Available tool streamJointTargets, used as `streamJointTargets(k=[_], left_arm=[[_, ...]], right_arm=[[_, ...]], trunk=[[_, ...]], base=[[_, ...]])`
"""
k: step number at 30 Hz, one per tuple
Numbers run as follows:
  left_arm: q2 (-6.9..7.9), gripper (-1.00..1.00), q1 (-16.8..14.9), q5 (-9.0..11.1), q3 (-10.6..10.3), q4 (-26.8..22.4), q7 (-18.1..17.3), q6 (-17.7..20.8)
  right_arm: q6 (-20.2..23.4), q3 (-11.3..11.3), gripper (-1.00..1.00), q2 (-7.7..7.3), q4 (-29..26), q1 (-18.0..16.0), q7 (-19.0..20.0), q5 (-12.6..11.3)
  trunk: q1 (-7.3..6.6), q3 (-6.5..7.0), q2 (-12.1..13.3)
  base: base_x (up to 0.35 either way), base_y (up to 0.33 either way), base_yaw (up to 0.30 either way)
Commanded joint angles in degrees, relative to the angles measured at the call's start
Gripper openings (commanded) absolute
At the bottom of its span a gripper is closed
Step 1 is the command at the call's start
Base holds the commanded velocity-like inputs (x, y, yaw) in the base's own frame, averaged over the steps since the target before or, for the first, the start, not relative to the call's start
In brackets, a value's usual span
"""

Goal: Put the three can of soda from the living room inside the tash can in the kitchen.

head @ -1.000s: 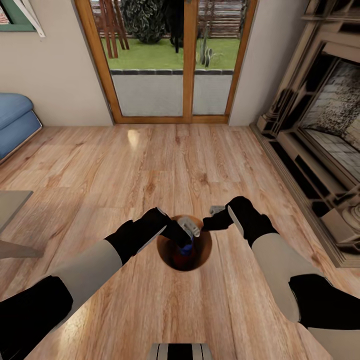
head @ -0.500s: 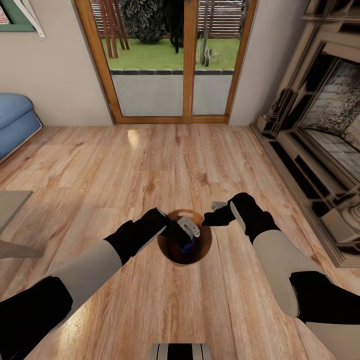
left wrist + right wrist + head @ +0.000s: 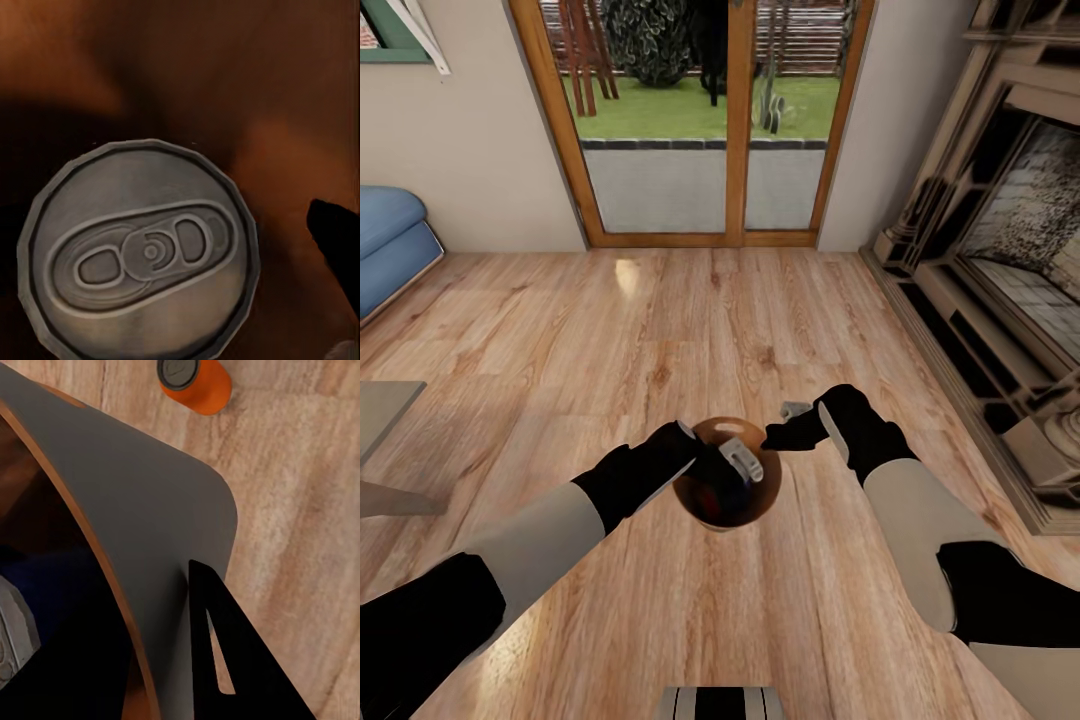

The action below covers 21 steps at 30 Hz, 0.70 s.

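The tan-brown trash can (image 3: pixel 758 492) hangs low over the plank floor between my arms. My right gripper (image 3: pixel 788 424) is shut on its rim; in the right wrist view a black finger (image 3: pixel 214 660) lies against the bin's grey outer wall (image 3: pixel 150 510). My left gripper (image 3: pixel 740 458) reaches down into the bin. The left wrist view looks straight onto a soda can's silvery top (image 3: pixel 142 251) inside the brown bin, with one finger (image 3: pixel 334 232) standing clear of the can. Something blue (image 3: pixel 52 585) shows inside the bin. An orange can (image 3: pixel 196 381) stands on the floor beside it.
Wood-framed glass doors (image 3: pixel 700 120) are straight ahead. A fireplace surround (image 3: pixel 1000 260) runs along the right, a blue sofa (image 3: pixel 390 250) sits at the left, and a low table's corner (image 3: pixel 380 410) juts in nearer left. Open plank floor (image 3: pixel 690 320) lies ahead.
The right gripper has drawn the bin slightly away from me and up. The blue can seen under the left gripper has dropped out of the head view's sight.
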Motion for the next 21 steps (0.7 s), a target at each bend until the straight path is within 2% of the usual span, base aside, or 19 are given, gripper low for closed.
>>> streamJointTargets(k=[1, 6, 21], left_arm=[[0.00, 1.00, 0.00, 0.00, -0.01, 0.00, -0.01, -0.77], [-0.01, 1.00, 0.00, 0.03, -0.03, 0.01, -0.03, -1.90], [0.25, 1.00, 0.00, 0.20, 0.43, -1.94, -0.32, -2.08]], right_arm=[[0.46, -0.12, -1.00, 0.08, -0.01, -0.02, 0.27, -2.02], [0.46, -0.10, -1.00, 0.17, 0.00, -0.05, 0.28, -2.02], [0.46, -0.07, -1.00, 0.13, 0.00, 0.03, 0.30, -2.04]], trunk=[[-0.01, 0.01, 0.00], [-0.01, 0.01, 0.00], [-0.01, 0.01, 0.00]], base=[[0.000, 0.000, 0.000], [0.000, 0.000, 0.000], [0.000, 0.000, 0.000]])
